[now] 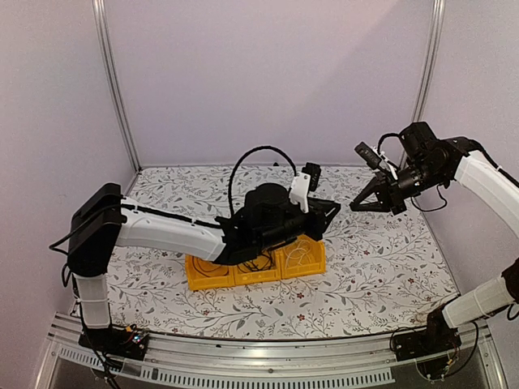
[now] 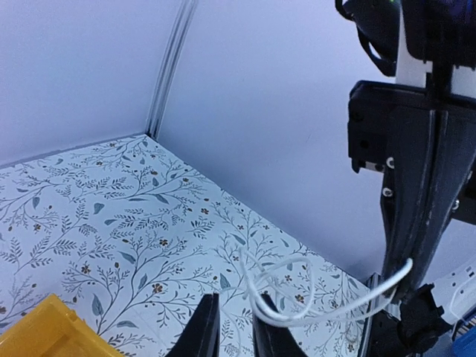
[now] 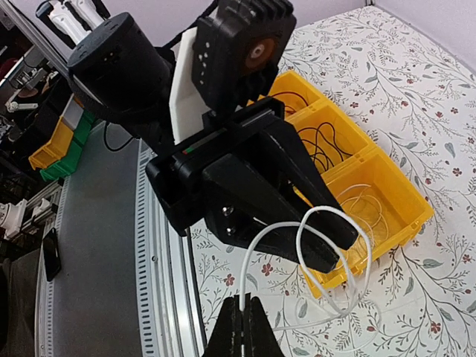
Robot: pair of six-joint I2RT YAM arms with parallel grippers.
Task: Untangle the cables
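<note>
A white cable (image 3: pixel 324 209) hangs in loops between my two grippers, above the floral table to the right of the yellow bin (image 1: pixel 211 275). My right gripper (image 3: pixel 242 305) (image 1: pixel 357 207) is shut on one end of it. The loops drape over one finger of my left gripper (image 3: pixel 343 242) (image 1: pixel 331 209). In the left wrist view the white cable (image 2: pixel 274 317) lies across the right finger, and the left gripper (image 2: pixel 236 327) shows a narrow gap between its fingers. Black cables (image 3: pixel 327 145) fill the bin's middle compartment, and thin white wires (image 3: pixel 364 201) lie in the end one.
The yellow bin (image 3: pixel 387 230) has three compartments and sits under the left arm. A slotted aluminium rail (image 3: pixel 160 245) runs along the table's near edge. Walls and a metal post (image 2: pixel 171 67) close the back. Green and yellow bins (image 3: pixel 63 141) sit off the table.
</note>
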